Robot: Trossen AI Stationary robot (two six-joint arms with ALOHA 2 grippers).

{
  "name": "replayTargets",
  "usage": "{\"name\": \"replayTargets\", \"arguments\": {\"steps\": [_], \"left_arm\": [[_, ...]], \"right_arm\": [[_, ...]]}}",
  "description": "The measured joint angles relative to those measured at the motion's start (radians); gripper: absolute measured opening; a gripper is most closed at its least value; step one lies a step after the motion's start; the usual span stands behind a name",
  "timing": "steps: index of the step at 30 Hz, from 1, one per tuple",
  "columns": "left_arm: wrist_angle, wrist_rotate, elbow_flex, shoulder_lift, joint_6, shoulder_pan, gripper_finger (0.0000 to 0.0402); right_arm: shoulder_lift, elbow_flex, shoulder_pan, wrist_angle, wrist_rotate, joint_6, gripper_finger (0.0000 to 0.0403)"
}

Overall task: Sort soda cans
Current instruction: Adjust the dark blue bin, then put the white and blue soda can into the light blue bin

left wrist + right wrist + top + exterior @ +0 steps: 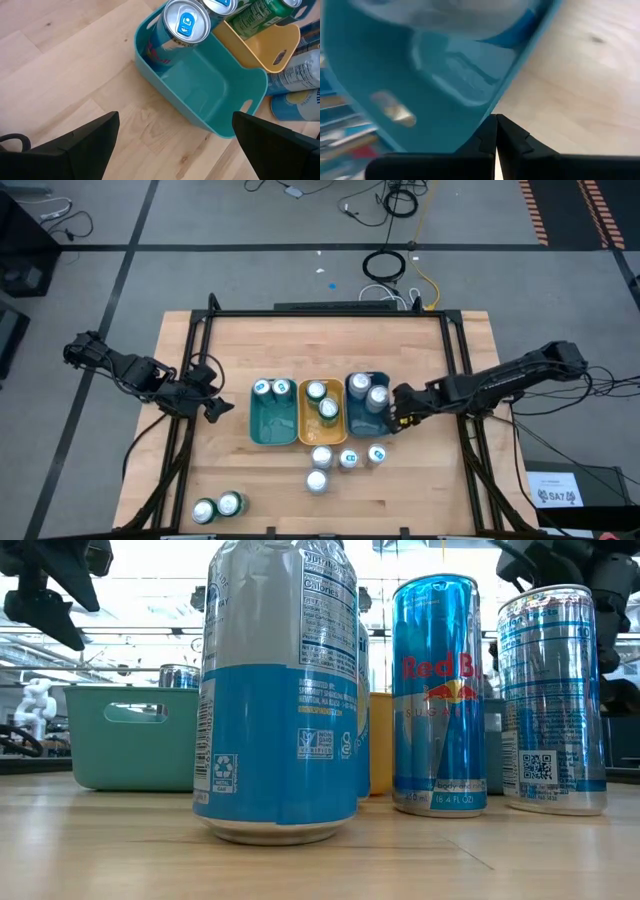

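Three trays stand side by side mid-table: teal (268,420), yellow (312,425) and blue (362,420). Each holds two upright soda cans at its far end, e.g. (262,388), (316,391), (377,395). Several loose cans stand on the wood just in front of the trays (348,459), and two more near the front left edge (217,507). My left gripper (215,406) hangs open to the left of the teal tray (200,90), nothing between its fingers. My right gripper (495,125) is shut, its tips at the blue tray's right wall (445,85). My right gripper's shut fingertips (490,131) slant down from the table's right side to the lower edge of the blue tray's right wall (512,82). I cannot tell whether they touch the wall or stand just off it.
Bare wood lies to the right of the blue tray (580,75) and along the table's left half (215,455). The loose cans (278,690), (438,695), (552,700) crowd the strip in front of the trays. Black frame rails (195,380) run along both table sides.
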Motion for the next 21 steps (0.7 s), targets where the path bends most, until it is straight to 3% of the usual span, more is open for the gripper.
{"name": "replayTargets", "arguments": {"steps": [8,16,21], "left_arm": [[0.0,0.0,0.0,0.0,0.001,0.0,0.0396],[0.0,0.028,0.0,0.0,0.027,0.0,0.0396],[0.0,0.03,0.0,0.0,0.049,0.0,0.0396]], "right_arm": [[-0.013,0.0,0.029,-0.022,0.002,0.027,0.0],[-0.136,0.016,0.086,-0.079,0.012,0.094,0.0],[-0.181,0.164,0.154,-0.233,0.13,0.082,0.0]]}}
